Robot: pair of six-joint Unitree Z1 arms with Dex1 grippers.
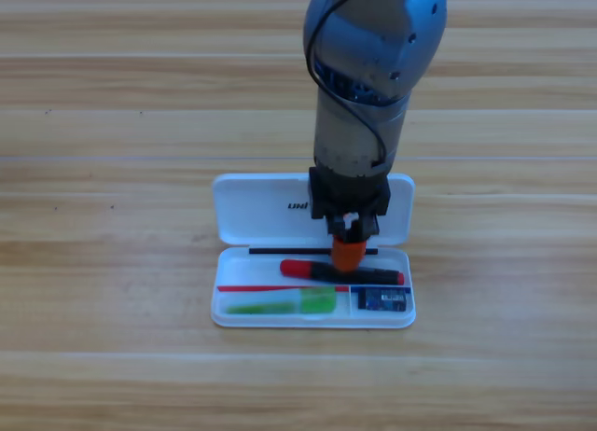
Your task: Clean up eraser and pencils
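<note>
One end effector [348, 255], grip state unclear, sits on the red-capped marker [341, 271] inside the case [256, 207]; next likely letting go, lifting clear.

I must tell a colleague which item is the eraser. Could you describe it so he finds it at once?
Find the open white case on the wooden table. The eraser lies in the tray's bottom right corner, below the red-capped marker. It is a short dark block; the green stick beside it is long.
</note>
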